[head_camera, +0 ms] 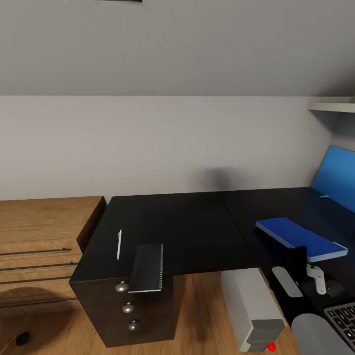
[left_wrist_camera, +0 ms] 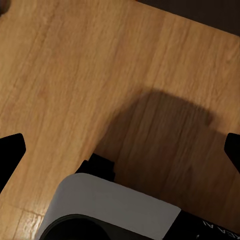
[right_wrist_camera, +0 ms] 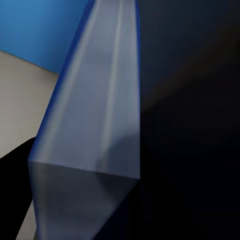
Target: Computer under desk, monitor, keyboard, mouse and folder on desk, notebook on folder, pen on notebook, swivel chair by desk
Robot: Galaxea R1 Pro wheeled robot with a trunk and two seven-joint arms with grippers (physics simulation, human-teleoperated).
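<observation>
The bright blue folder [head_camera: 301, 238] lies low over the right part of the black desk [head_camera: 187, 227]. My right gripper [head_camera: 299, 260] is at its near edge, open; the folder's pale edge [right_wrist_camera: 95, 115] looms close in the right wrist view. The dark notebook [head_camera: 147, 268] overhangs the desk's front edge, with the white pen [head_camera: 119, 244] beside it. The monitor [head_camera: 340, 177] stands at the far right. The keyboard [head_camera: 342, 320] and a small dark mouse [head_camera: 335, 287] lie near the right corner. Under the desk stands the grey computer [head_camera: 252, 308]. My left gripper [left_wrist_camera: 120, 150] hangs open over wood floor.
A black drawer unit with silver knobs [head_camera: 128, 308] sits under the desk's left end. A low light-wood shelf unit [head_camera: 39, 236] adjoins it on the left. A white wall shelf [head_camera: 333, 106] is at the upper right. The sloped grey wall rises behind the desk.
</observation>
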